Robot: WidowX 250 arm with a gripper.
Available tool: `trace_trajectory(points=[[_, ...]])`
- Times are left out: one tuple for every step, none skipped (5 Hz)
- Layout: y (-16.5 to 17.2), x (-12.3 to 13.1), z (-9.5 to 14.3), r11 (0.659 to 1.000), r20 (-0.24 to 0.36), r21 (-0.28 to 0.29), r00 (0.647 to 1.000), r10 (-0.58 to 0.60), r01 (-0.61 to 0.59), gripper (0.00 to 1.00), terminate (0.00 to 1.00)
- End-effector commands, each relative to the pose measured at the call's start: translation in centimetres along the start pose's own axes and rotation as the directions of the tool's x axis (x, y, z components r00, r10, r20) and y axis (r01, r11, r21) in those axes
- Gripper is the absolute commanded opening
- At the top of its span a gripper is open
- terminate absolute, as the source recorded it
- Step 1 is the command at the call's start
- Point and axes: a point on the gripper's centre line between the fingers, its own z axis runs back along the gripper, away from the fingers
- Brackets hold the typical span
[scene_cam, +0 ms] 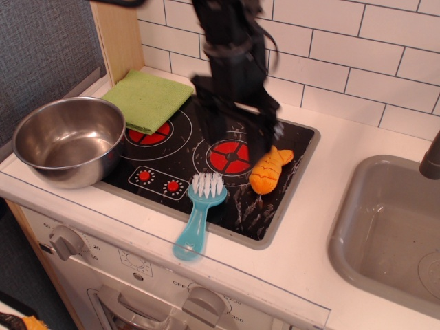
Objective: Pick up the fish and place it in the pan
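The orange plush fish (269, 169) lies on the right side of the black toy stovetop (165, 161), tail toward the back right. The shiny steel pan (69, 140) stands at the stove's left edge and holds nothing. My black gripper (234, 141) hangs over the right red burner, just left of the fish, fingers spread apart and nothing between them. Its right finger (263, 134) is close to the fish's upper left side. The image of the gripper is blurred.
A blue-handled brush (199, 211) with white bristles lies at the stove's front edge. A folded green cloth (147, 100) covers the stove's back left corner. A grey sink (392, 234) is at the right. A white tiled wall stands behind.
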Motion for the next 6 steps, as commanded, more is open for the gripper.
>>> trace_trajectory(points=[[-1.0,1.9,-1.7,0.999,0.042,-0.011,0.998,0.041,-0.041,1.0,0.0],[-1.9,2.2,-2.9,0.999,0.048,-0.006,0.997,0.052,-0.052,1.0,0.0],[-2.6,2.3,-3.8,0.997,0.067,0.014,0.995,0.069,-0.07,1.0,0.0],[-2.4,2.5,-4.7,0.993,0.079,0.066,0.993,0.088,-0.093,1.0,0.0],[-2.0,3.1,-5.0,0.992,0.075,0.092,0.994,0.085,-0.092,0.0,0.0],[-2.1,3.7,-3.4,0.993,0.092,0.097,0.994,0.059,-0.068,0.0,0.0]])
